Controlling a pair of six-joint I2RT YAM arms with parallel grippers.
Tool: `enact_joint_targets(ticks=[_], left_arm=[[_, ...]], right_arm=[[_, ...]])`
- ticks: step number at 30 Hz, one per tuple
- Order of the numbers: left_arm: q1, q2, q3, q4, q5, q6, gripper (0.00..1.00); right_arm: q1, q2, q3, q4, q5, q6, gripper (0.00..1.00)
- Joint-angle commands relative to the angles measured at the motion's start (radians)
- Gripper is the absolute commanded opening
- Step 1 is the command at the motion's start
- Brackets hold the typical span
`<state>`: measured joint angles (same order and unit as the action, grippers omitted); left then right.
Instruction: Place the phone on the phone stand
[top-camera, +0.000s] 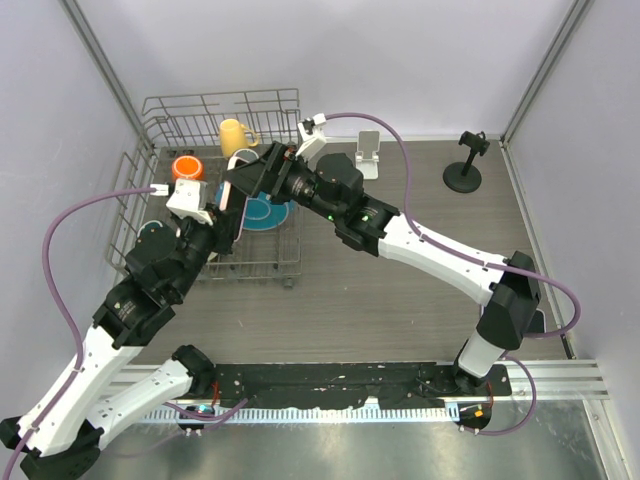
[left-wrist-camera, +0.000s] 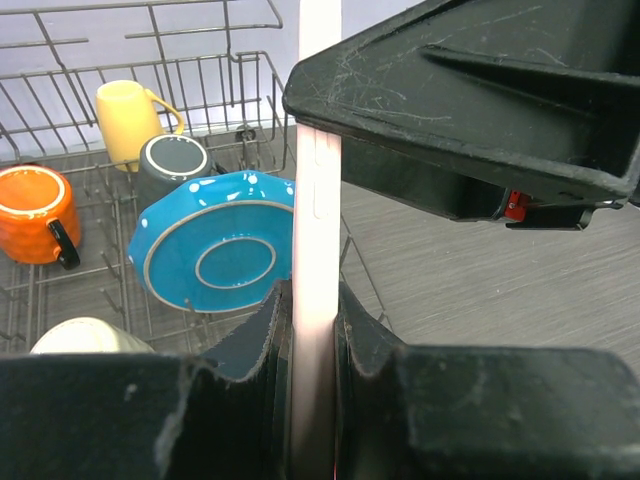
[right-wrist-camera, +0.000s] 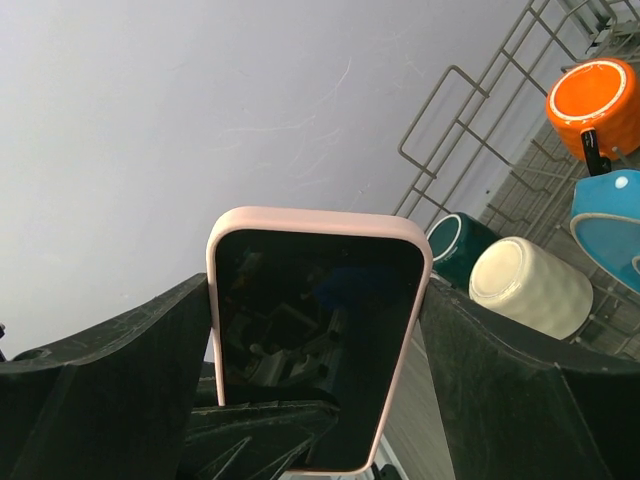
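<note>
Left gripper (left-wrist-camera: 315, 320) pinched phone (left-wrist-camera: 318, 190) at low end, fingers on front and back, phone standing up. Right gripper (right-wrist-camera: 318, 300) fingers sat close by both long sides, screen facing its camera. Could not tell if it squeezed or only waited near. Phone hung in air over dish rack (top-camera: 160, 110), near blue plate (left-wrist-camera: 215, 260). White phone stand (top-camera: 368, 152) stood on table, well apart. Phone looked stiff, smooth, slippery, not heavy. Glass could crack if dropped. Best hold: long sides, near middle, firm. One grip should be tight before other lets go.
</note>
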<state>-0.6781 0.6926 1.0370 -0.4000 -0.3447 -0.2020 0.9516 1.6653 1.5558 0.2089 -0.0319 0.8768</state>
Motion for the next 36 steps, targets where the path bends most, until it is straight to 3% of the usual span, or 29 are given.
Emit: enact_joint_targets(ticks=[1,7,11,19,20,21,22,25,27,28,29,31,36], left_arm=[[-0.001,-0.013,0.011,0.135,0.01,0.01,0.0],[0.0,-0.015,0.002,0.133,0.006,0.019,0.0],[0.0,-0.013,-0.006,0.135,0.003,0.019,0.0],[0.0,0.008,-0.008,0.133,-0.005,-0.014,0.0],[-0.001,0.015,-0.005,0.129,-0.007,-0.028,0.02],[0.0,0.024,0.011,0.11,-0.005,-0.043,0.08],[0.0,0.03,0.02,0.099,0.006,-0.08,0.3],[-0.001,0.041,0.057,0.055,0.03,-0.137,0.62],[0.0,0.042,0.083,0.027,0.03,-0.161,0.7],[0.0,0.039,0.089,0.02,0.035,-0.171,0.86],[0.0,0.036,0.096,0.003,0.035,-0.191,0.92],[0.002,0.022,0.112,-0.013,0.041,-0.204,0.98],[0.0,-0.016,0.112,-0.043,0.021,-0.234,1.0]], right_arm=[[-0.002,0.011,0.027,0.041,-0.022,0.03,0.89],[-0.008,0.033,0.043,0.038,-0.053,0.044,0.91],[-0.016,0.019,0.024,0.05,-0.04,0.039,0.85],[-0.025,-0.01,-0.01,0.092,-0.039,0.01,0.2],[-0.027,-0.012,-0.011,0.093,-0.042,0.001,0.04],[-0.03,-0.016,-0.016,0.095,-0.04,-0.015,0.01],[-0.031,-0.024,-0.019,0.098,-0.037,-0.021,0.01],[-0.042,-0.044,-0.031,0.113,-0.042,-0.051,0.01],[-0.051,-0.056,-0.048,0.139,-0.049,-0.064,0.01],[-0.065,-0.064,-0.054,0.144,-0.051,-0.076,0.01],[-0.074,-0.081,-0.059,0.15,-0.054,-0.081,0.01],[-0.094,-0.102,-0.083,0.168,-0.054,-0.099,0.0],[-0.207,-0.191,-0.157,0.233,-0.051,-0.156,0.01]])
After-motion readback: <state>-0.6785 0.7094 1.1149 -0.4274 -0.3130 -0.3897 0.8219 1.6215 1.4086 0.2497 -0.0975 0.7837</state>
